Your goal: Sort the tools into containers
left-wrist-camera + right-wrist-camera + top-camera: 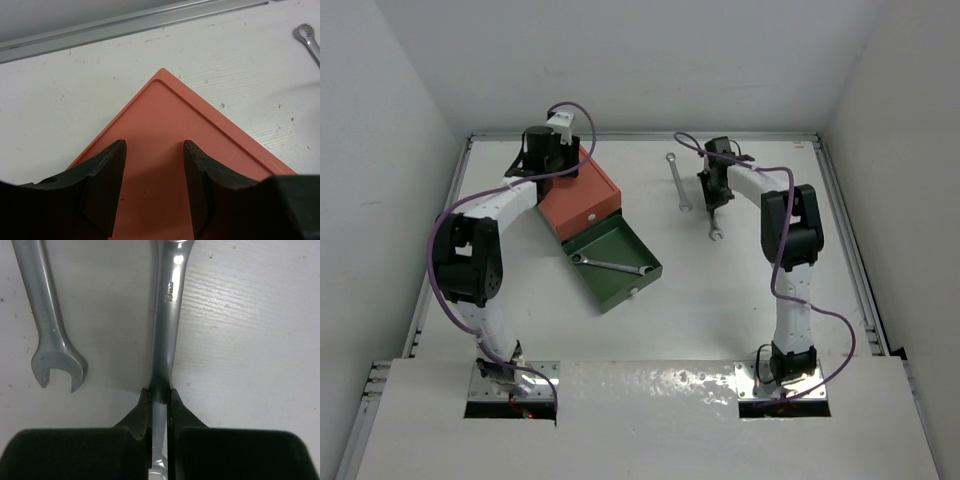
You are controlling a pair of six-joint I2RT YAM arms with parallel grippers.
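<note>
The orange-red upper container [582, 196] looks pushed in; its flat top takes up much of the lower half of the left wrist view [165, 125]. The dark green drawer [638, 246] is pulled out and holds one silver wrench [612, 265]. My left gripper [548, 150] is open and empty over the orange top's back corner [154, 147]. My right gripper [713, 195] is shut on a second wrench's shaft [167, 315] at about table level [160, 392]; its open end [715, 234] sticks out towards me. A third wrench [678, 180] lies just left of it [47, 320]. No hex keys are in view.
White walls enclose the table on the left, back and right, with a metal rail [125, 25] along the back edge. Each drawer has a small white knob, on the orange one [592, 216] and on the green one [635, 293]. The third wrench's ring end [307, 37] shows right of the orange top.
</note>
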